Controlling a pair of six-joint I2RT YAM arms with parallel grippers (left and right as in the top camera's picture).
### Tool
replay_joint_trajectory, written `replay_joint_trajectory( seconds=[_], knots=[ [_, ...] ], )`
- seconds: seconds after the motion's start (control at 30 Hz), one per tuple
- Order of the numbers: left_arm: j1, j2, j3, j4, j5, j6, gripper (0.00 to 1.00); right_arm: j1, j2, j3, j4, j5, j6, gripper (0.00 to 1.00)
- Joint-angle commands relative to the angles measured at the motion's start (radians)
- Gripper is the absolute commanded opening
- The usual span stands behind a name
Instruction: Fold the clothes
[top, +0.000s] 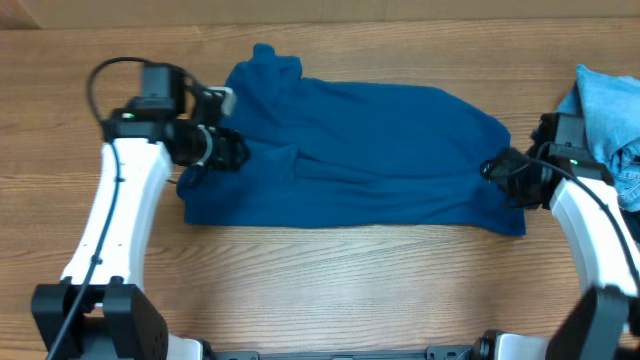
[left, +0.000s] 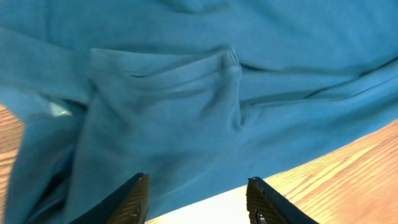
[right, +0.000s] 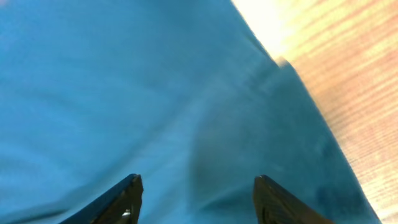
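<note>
Left claw (left: 198, 196) and right claw (right: 200, 196) both gape released over the blue shirt (top: 370, 150) on the table (top: 330, 285).

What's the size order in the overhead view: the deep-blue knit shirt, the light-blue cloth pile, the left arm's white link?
1. Deep-blue knit shirt.
2. Tie: left arm's white link and light-blue cloth pile look alike; the pile is cut off.

A light brown wood-grain desk (top: 330, 285) fills the overhead view, its grain running from left to right. A paler beige strip (top: 400, 8) lines its far edge.
</note>
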Motion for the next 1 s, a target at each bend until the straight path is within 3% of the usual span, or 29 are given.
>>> replay_joint_trajectory(
  seconds=[0.0, 0.2, 0.43, 0.63, 0.87, 0.97],
  knots=[
    [-0.047, 0.029, -0.057, 0.034, -0.137, -0.032, 0.56, 0.012, -0.066, 0.027, -0.002, -0.045, -0.016, 0.64],
    [-0.046, 0.114, -0.161, 0.13, -0.14, -0.063, 0.5, 0.012, -0.073, 0.027, -0.031, -0.052, -0.017, 0.67],
    [-0.046, 0.255, -0.183, 0.249, -0.202, -0.064, 0.52, 0.012, -0.073, 0.027, -0.039, -0.052, -0.017, 0.67],
    [-0.032, 0.359, -0.183, 0.319, -0.336, -0.181, 0.5, 0.012, -0.073, 0.027, -0.071, -0.051, -0.025, 0.67],
    [0.126, 0.374, -0.183, 0.35, -0.377, -0.227, 0.5, 0.012, -0.073, 0.027, -0.087, -0.051, -0.05, 0.67],
    [0.219, 0.374, -0.183, 0.342, -0.317, -0.165, 0.5, 0.012, -0.073, 0.027, -0.081, -0.051, -0.05, 0.67]
  ],
)
